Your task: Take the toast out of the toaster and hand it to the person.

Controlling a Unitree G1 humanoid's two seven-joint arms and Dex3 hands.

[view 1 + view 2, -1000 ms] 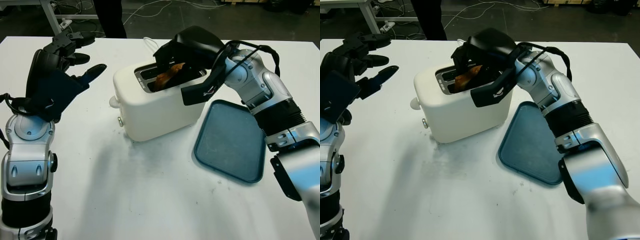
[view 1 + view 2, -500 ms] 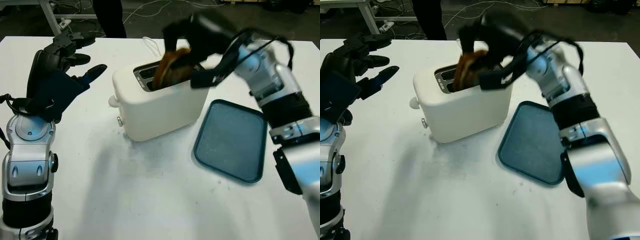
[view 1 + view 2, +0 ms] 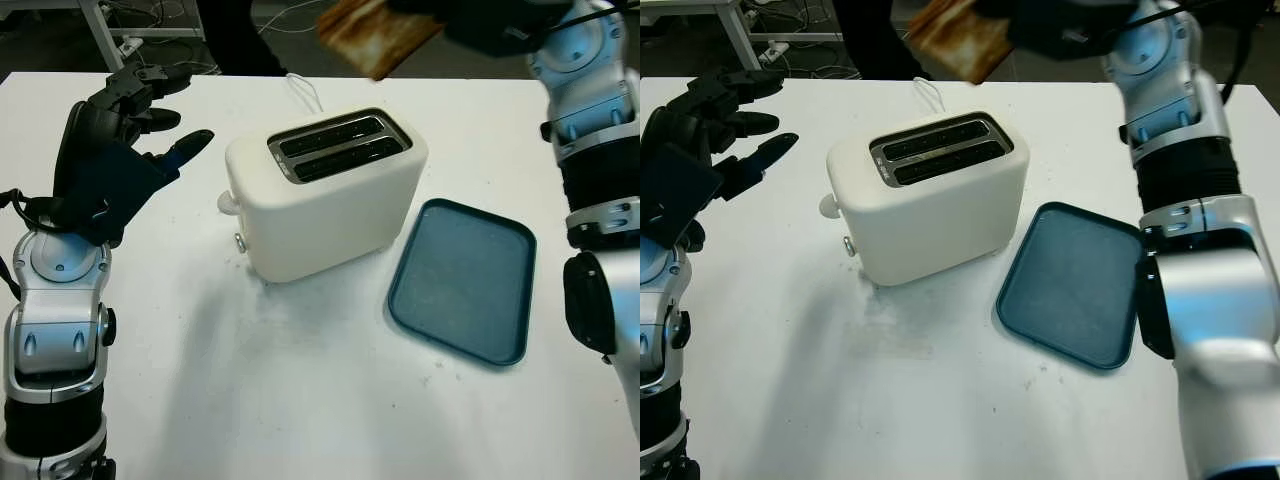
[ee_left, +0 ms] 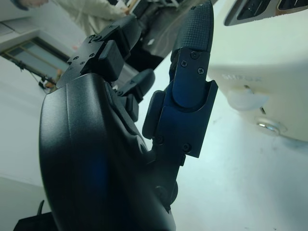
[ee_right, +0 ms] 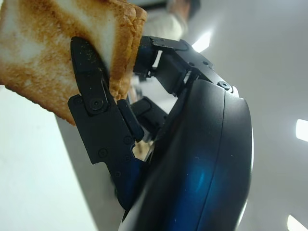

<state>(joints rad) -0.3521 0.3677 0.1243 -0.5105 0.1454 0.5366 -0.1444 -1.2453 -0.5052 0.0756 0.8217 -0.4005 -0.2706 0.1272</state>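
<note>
My right hand (image 5: pixel 144 115) grips the toast (image 3: pixel 372 32) at 12 o'clock above the toaster (image 3: pixel 325 190); left hand (image 3: pixel 105 150) released; moving right comes next.

Overhead light falls bright and even on my white table (image 3: pixel 300 400), which nearly washes out. The toaster (image 3: pixel 330 195) throws a soft grey shadow toward me and to my left. The toast (image 3: pixel 375 30) smears with motion blur at the top edge. By my right wrist, ceiling lamps glare; my left hand (image 4: pixel 120 144) looms dark against a blurred background.
</note>
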